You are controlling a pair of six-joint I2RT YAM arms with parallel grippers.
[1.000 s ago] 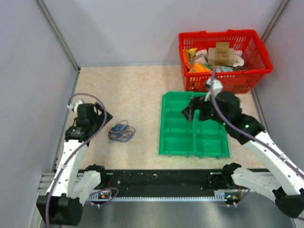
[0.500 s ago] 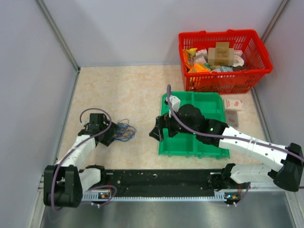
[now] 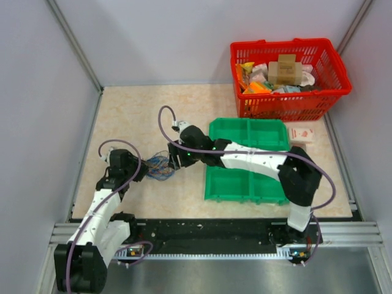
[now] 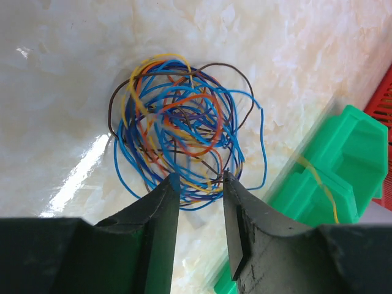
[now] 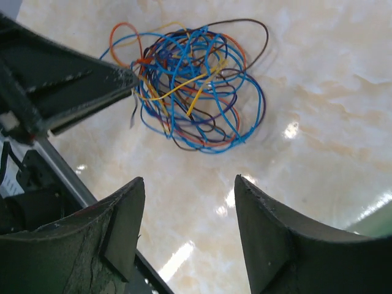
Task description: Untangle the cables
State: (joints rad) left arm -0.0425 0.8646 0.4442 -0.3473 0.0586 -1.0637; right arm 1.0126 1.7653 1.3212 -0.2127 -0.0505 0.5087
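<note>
The cables (image 3: 159, 166) are a hand-sized tangle of blue, orange, yellow and dark wires lying on the marbled table, left of centre. My left gripper (image 3: 139, 173) sits at the tangle's left edge. In the left wrist view its jaws (image 4: 199, 177) stand narrowly apart with the near loops of the cables (image 4: 184, 122) between the tips, not pinched. My right gripper (image 3: 173, 160) hovers at the tangle's right side. The right wrist view shows it open (image 5: 189, 179) over bare table, a little short of the cables (image 5: 196, 92), with nothing between its fingers.
A green compartment tray (image 3: 245, 184) lies right of the tangle, and my right arm reaches across its middle. A red basket (image 3: 294, 107) full of packages stands at the back right. A small box (image 3: 301, 133) lies beside the tray.
The right arm swung left from over the tray to the tangle. The left gripper came down to the tangle's edge. Both pairs of jaws have narrowed.
</note>
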